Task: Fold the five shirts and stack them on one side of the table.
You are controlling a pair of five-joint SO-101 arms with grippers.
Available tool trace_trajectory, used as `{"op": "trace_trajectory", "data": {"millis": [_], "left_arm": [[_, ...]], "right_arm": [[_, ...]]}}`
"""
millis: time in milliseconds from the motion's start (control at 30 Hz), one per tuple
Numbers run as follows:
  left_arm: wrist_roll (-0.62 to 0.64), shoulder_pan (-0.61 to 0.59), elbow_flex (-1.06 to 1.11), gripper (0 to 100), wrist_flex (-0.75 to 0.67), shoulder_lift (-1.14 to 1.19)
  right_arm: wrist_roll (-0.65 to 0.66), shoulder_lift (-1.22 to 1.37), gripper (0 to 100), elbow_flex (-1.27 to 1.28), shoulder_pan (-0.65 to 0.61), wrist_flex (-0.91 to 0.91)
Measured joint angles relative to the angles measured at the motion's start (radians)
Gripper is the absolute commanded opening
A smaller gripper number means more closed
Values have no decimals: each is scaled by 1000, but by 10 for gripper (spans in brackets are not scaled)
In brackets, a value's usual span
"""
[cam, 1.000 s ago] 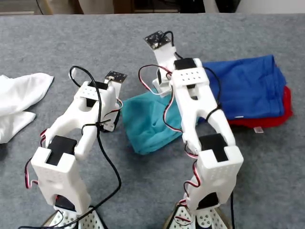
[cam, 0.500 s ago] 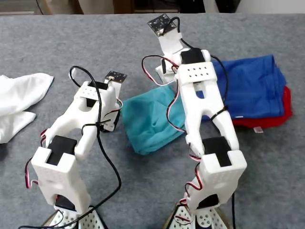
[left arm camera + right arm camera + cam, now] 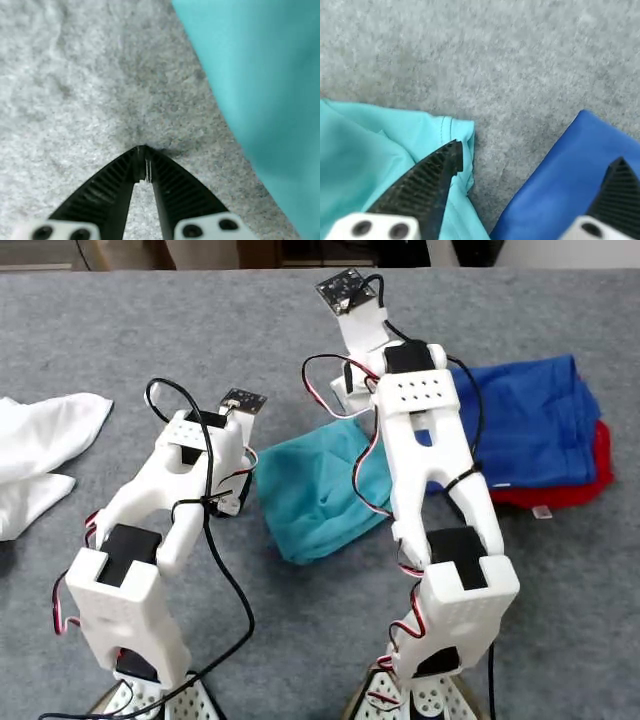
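Note:
A teal shirt lies crumpled between the two arms. A folded blue shirt rests on a red shirt at the right. A white shirt lies loose at the far left. My left gripper is shut with its tips on the grey felt, just beside the teal shirt's edge and holding nothing. My right gripper is open above the gap between the teal shirt's far corner and the blue shirt.
Grey felt covers the whole table. The left arm stands between the white and teal shirts. The right arm stretches over the teal shirt's right side. Chair legs show past the far edge.
The right arm has stretched farther toward the table's far side, its wrist lifting away from the teal shirt. The left arm and the shirts have stayed put.

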Motion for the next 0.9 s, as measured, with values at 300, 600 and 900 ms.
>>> {"op": "trace_trajectory", "data": {"millis": [300,600,900], "left_arm": [[0,0,0,18,0,0],[0,0,0,18,0,0],[0,0,0,18,0,0]], "right_arm": [[0,0,415,-272,3,269],[-26,0,415,-565,3,480],[-26,0,415,-629,3,557]]}}
